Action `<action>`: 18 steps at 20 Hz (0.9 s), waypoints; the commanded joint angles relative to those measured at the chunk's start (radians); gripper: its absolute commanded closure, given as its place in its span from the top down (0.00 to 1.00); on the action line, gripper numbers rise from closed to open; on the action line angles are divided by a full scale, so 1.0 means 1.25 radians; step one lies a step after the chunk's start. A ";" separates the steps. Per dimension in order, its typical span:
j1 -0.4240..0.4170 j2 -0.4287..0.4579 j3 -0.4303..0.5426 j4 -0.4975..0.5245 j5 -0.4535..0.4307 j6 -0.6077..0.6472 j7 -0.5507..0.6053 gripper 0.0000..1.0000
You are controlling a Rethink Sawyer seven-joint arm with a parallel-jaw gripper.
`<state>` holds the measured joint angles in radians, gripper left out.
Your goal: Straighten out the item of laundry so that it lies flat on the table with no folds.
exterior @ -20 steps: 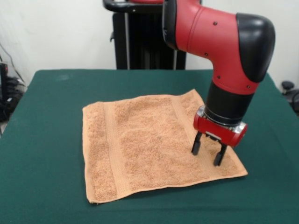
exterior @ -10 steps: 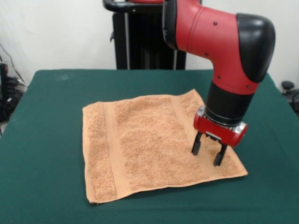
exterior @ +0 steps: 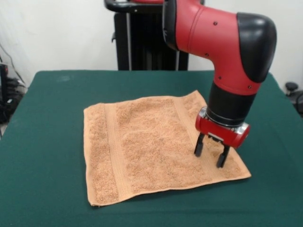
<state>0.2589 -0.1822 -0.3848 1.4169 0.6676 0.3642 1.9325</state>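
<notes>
Jaws (exterior: 210, 155) apart, empty, tips just above flat towel (exterior: 151, 146), right edge.

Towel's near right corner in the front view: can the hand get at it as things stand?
Probably yes. The open hand hangs just above the towel beside that corner, and nothing lies between them on the table.

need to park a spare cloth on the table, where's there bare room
Bare green table runs wide between the towel and the picture's left edge, and as a broad band behind the towel toward the pedestal. A narrower strip lies along the near edge. It is crowded at the towel's right side, where the open gripper hangs.
</notes>
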 commanded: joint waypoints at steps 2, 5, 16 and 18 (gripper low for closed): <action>-0.021 -0.040 0.187 0.131 -0.039 0.031 0.065 1.00; -0.034 -0.067 0.187 0.151 -0.057 0.054 0.054 1.00; -0.102 -0.122 0.198 0.170 -0.136 0.115 0.020 1.00; -0.130 -0.134 0.207 0.196 -0.164 0.093 -0.007 1.00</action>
<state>0.1480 -0.3523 -0.2701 1.5541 0.5289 0.4011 1.9325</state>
